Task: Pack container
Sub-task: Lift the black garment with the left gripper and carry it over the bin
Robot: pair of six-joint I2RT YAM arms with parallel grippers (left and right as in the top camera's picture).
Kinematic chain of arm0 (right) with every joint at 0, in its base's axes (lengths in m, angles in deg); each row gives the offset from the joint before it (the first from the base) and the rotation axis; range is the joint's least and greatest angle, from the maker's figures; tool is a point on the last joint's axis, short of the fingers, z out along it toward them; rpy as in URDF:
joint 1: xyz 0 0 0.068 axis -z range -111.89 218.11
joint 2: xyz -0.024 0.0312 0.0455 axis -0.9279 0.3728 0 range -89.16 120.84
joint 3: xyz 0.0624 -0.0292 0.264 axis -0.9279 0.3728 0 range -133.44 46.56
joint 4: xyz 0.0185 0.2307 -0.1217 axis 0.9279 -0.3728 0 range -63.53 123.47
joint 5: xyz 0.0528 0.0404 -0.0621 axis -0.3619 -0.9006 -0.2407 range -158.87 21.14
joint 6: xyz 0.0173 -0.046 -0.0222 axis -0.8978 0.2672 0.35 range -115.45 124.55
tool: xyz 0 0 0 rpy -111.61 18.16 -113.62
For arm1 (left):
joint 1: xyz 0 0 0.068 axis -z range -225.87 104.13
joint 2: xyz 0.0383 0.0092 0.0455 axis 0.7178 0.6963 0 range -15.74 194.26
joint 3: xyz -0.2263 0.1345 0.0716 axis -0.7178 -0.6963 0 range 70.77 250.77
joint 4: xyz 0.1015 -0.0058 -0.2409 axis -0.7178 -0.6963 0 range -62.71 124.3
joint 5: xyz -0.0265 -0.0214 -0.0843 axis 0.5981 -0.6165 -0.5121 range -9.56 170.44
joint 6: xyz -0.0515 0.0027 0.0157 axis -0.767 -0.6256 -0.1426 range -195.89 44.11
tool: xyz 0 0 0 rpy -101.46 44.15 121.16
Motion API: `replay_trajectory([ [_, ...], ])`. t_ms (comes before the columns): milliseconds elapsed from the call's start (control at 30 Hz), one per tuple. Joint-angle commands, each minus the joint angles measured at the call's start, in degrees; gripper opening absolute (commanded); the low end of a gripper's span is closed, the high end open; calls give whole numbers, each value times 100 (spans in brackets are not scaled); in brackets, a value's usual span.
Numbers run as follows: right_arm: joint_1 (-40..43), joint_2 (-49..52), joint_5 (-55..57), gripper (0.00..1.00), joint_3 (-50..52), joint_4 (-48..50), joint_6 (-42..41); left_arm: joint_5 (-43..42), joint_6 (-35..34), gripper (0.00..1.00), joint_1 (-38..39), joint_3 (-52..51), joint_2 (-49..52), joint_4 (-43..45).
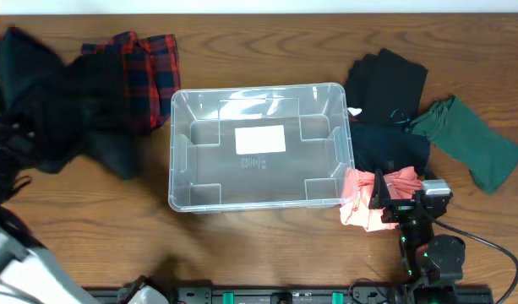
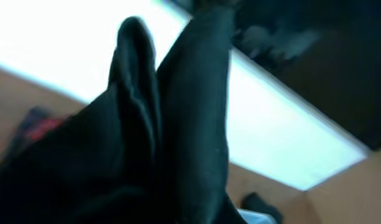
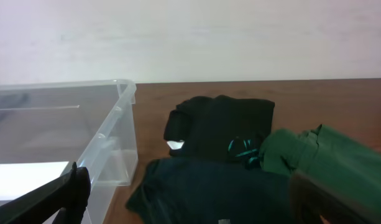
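Left of tub (image 1: 259,203), black cloth (image 1: 47,118) hides left gripper, which holds it; might snag rim. Right gripper (image 1: 385,196) spread apart.

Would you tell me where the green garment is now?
Overhead, the green garment lies on the table's right side, beside the black garment, right of the container.

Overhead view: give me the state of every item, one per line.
Tub: upright, lidless, empty.
Right gripper: open.
Plaid garment: folded, partly under black cloth.
Black cloth: bunched, blurred, at the left.
Black garment: loosely folded, flat.
Navy garment: folded, beside the tub.
Green garment: loosely folded, flat.
Pink garment: crumpled, under that gripper.
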Motion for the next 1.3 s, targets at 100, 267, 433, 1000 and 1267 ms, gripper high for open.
replay_trajectory([
  [100,55,-11,-15,99,9,-24,-68,372,-2131,6,997,76,-798,271],
  [267,55,-13,-15,99,9,-24,-70,848,-2479,6,1895,70,-940,254],
  [433,55,-13,-15,99,9,-24,-68,2057,-2579,6,3158,-81,-931,258],
  [1000,55,-13,-15,99,9,-24,-68,5370,-2507,6,7490,-391,968,763],
  [1267,55,-13,-15,99,9,-24,-70,5515,-2769,6,7847,-391,1823,1255],
])
